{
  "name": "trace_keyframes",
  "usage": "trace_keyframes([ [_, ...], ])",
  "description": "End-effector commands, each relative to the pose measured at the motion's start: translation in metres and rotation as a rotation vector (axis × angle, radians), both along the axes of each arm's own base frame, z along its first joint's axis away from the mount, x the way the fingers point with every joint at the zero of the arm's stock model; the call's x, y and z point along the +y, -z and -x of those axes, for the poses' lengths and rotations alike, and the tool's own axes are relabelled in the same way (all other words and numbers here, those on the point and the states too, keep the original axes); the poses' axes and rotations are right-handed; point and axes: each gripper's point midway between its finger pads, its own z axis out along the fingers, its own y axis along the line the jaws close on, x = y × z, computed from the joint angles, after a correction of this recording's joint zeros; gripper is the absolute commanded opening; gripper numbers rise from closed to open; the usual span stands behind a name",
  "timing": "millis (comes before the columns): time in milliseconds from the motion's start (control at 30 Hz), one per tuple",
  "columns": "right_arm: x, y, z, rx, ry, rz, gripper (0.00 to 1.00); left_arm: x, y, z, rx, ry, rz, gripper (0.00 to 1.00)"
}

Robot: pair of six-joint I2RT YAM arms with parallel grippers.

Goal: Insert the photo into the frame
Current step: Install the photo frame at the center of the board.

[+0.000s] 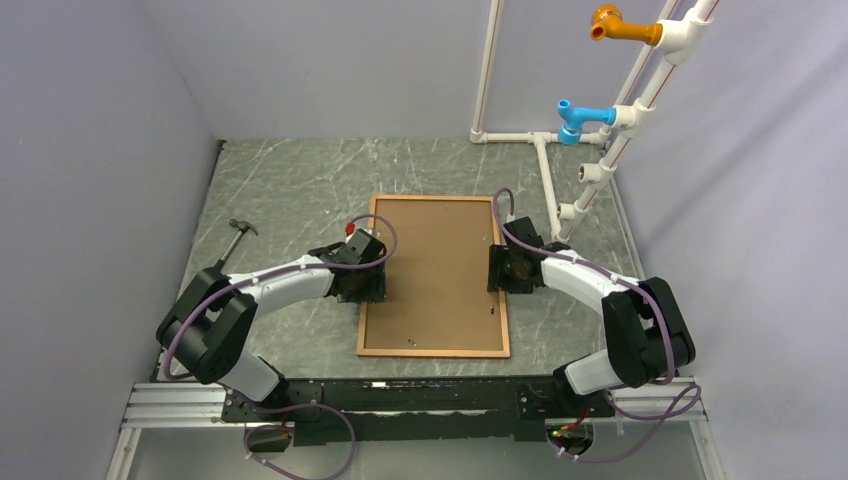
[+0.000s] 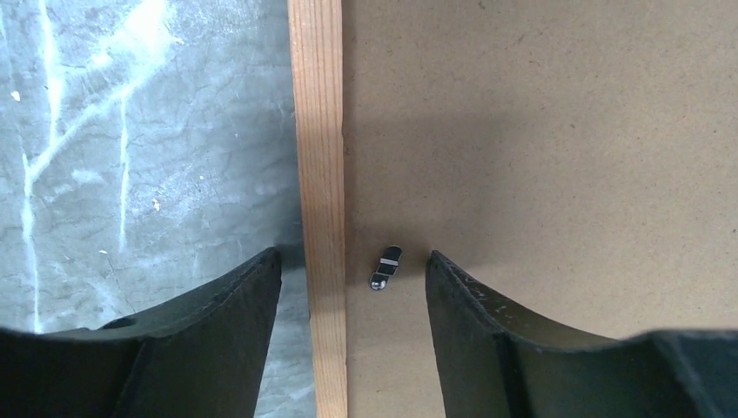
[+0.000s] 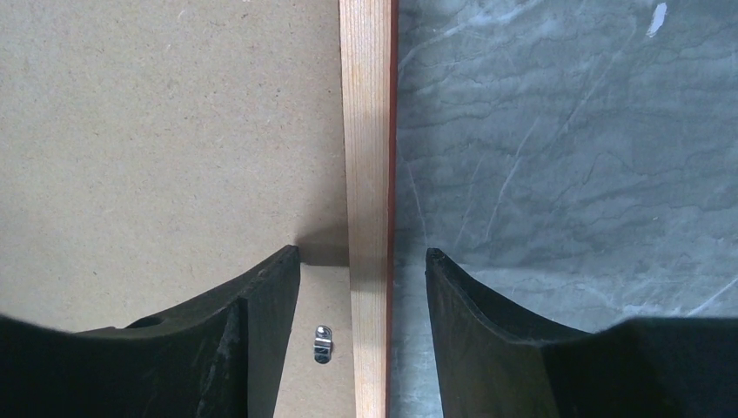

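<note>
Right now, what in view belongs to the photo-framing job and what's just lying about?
Job: thin reddish-brown wooden picture frame, face down; plain brown backing board in it; small metal clip; left pincer and right pincer, each open astride a frame rail. Photo not visible.

Lying about: metal-headed hammer; white plastic pipe rack with orange fitting and blue fitting.

The left arm (image 1: 285, 282) and the right arm (image 1: 590, 280) curve inward toward each other, wrists turned straight down, with the left pincer (image 2: 352, 257) and the right pincer (image 3: 363, 252) both low, jaws apart and clasping nothing.
</note>
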Motion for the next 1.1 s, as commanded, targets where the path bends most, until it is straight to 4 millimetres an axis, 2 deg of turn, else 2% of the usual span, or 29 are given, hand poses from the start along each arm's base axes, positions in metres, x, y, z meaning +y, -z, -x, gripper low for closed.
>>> trace_keyframes([
  [0,-0.001,-0.006,0.001,-0.015,-0.016,-0.001,0.57,0.009,0.008,0.002,0.020,-0.023,-0.083,0.61],
  [100,0.000,-0.007,0.001,-0.015,-0.018,-0.005,0.57,0.013,0.009,0.003,0.021,-0.027,-0.108,0.47],
  [233,0.001,-0.009,0.000,-0.021,-0.018,-0.009,0.57,0.016,0.010,0.004,0.025,-0.039,-0.121,0.13],
  [300,0.001,-0.011,0.000,-0.021,-0.020,-0.010,0.57,0.015,0.010,0.004,0.025,-0.035,-0.118,0.02],
  [467,0.001,-0.012,0.000,-0.022,-0.020,-0.011,0.57,0.008,0.006,0.003,0.017,-0.020,-0.085,0.00],
  [600,0.001,-0.013,0.001,-0.022,-0.024,-0.010,0.57,0.004,-0.004,0.002,-0.011,-0.016,-0.042,0.01],
  [633,0.001,-0.013,0.001,-0.023,-0.026,-0.009,0.57,0.003,-0.011,0.001,-0.029,-0.022,-0.026,0.06],
  [667,0.001,-0.012,0.001,-0.023,-0.028,-0.008,0.57,0.004,-0.016,0.000,-0.041,-0.031,-0.018,0.16],
  [733,0.000,-0.012,0.000,-0.023,-0.030,-0.006,0.57,0.009,-0.026,0.000,-0.063,-0.066,-0.014,0.47],
  [767,0.005,-0.011,0.002,-0.013,-0.043,-0.023,0.57,0.012,-0.030,0.000,-0.070,-0.087,-0.015,0.60],
  [833,0.008,-0.010,0.000,-0.003,-0.056,-0.034,0.57,0.016,-0.041,-0.001,-0.091,-0.110,0.002,0.77],
  [933,0.014,-0.010,-0.002,0.009,-0.071,-0.046,0.57,0.020,-0.052,-0.002,-0.120,-0.127,0.038,0.90],
  [1067,0.027,-0.013,-0.004,0.017,-0.101,-0.079,0.58,0.024,-0.062,0.000,-0.146,-0.135,0.089,0.93],
])
